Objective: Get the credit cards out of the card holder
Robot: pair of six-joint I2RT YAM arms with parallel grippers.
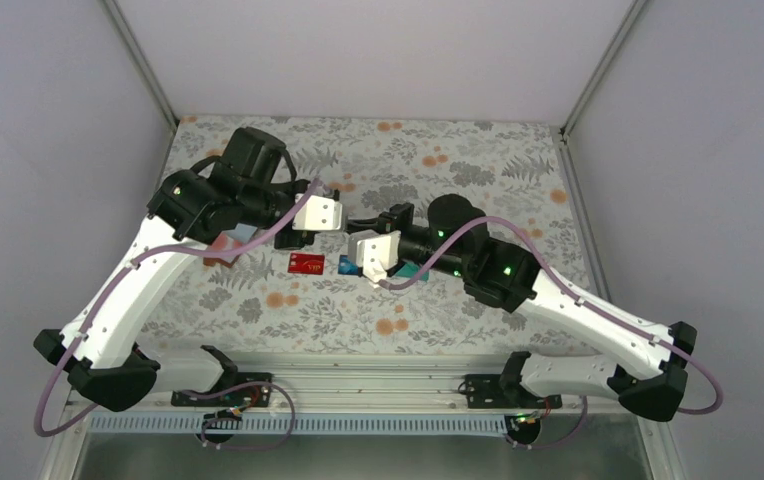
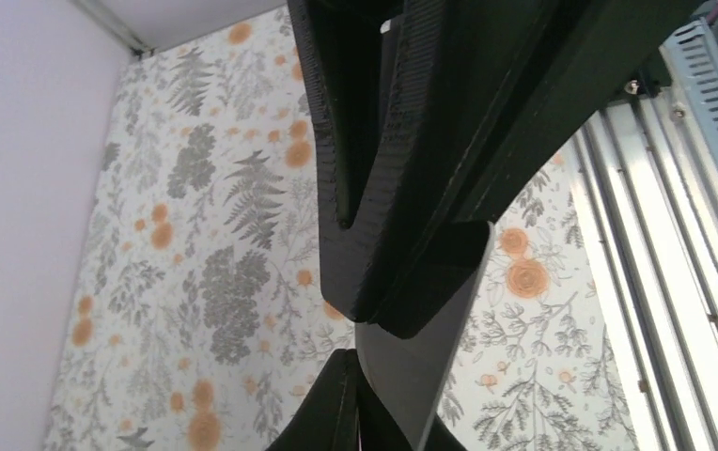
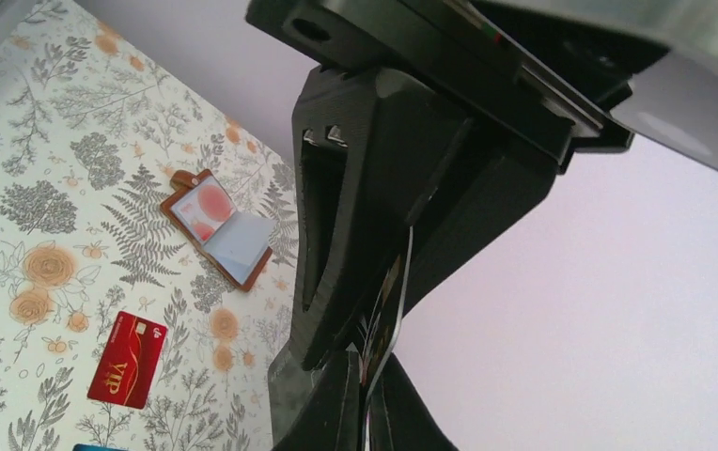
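One credit card (image 3: 391,301) hangs between the arms: my right pincer (image 3: 360,343) is clamped on it, and the left pincer (image 2: 383,305) is closed on what seems the same card. The card holder (image 3: 219,240) lies open on the desk (image 3: 45,169), apart from the red VIP card (image 3: 128,359). I judge this a handover; next, the right pincer should release.

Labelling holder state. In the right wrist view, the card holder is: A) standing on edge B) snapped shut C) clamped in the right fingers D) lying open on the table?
D: the card holder lies open on the table with its pale inner pocket facing up, while the right fingers clamp only a thin card.
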